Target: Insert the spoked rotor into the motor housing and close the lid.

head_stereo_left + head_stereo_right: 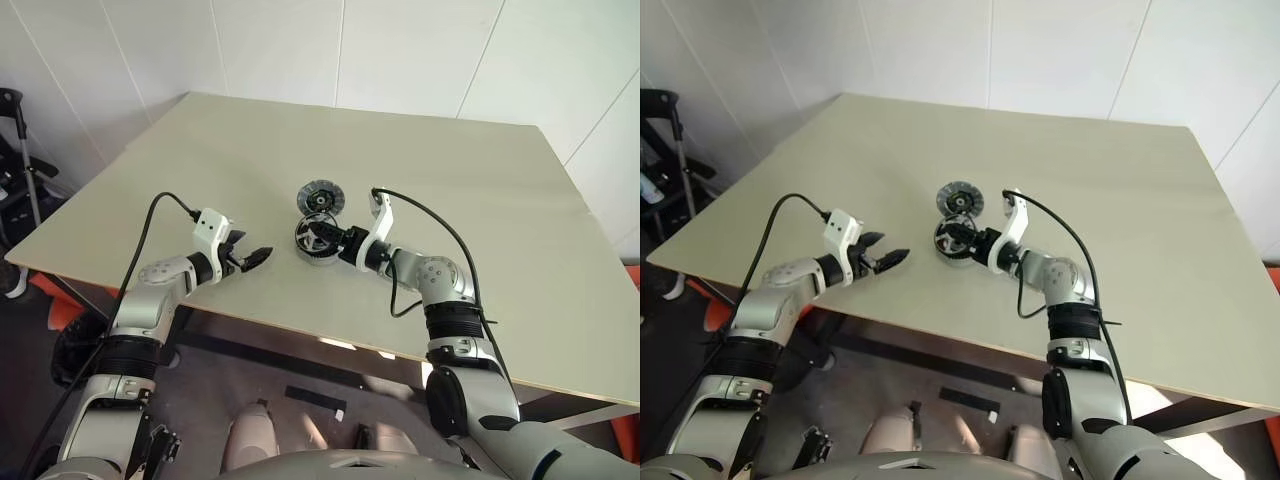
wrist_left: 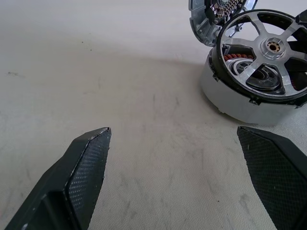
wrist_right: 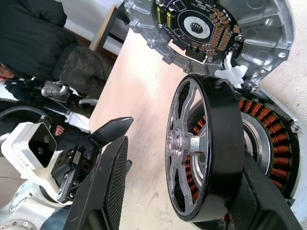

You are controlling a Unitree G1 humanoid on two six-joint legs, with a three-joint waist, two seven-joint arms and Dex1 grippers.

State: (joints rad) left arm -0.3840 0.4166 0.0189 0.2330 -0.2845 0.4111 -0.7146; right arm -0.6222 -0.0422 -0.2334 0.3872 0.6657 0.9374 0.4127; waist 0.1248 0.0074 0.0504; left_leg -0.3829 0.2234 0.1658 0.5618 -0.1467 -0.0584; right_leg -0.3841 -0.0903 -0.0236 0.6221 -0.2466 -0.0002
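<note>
The spoked rotor (image 3: 201, 153), a black ring with broad silver spokes, rests tilted in the motor housing (image 2: 240, 103), whose copper windings show beneath it. Behind the housing the lid (image 1: 320, 196), a silver cover carrying a round circuit board, leans up from the table. My right gripper (image 1: 328, 238) straddles the rotor. It is open, with one finger (image 3: 110, 182) standing clear of the spoked face and the other low behind the rim. To the left of the housing my left gripper (image 2: 173, 130) hovers over bare table, open and empty.
The pale table (image 1: 480, 200) has its front edge close under both arms and wide bare room to the right and behind. A black stand (image 1: 20, 150) is off the table's left side. Dark clothing (image 3: 38, 33) shows beyond the table.
</note>
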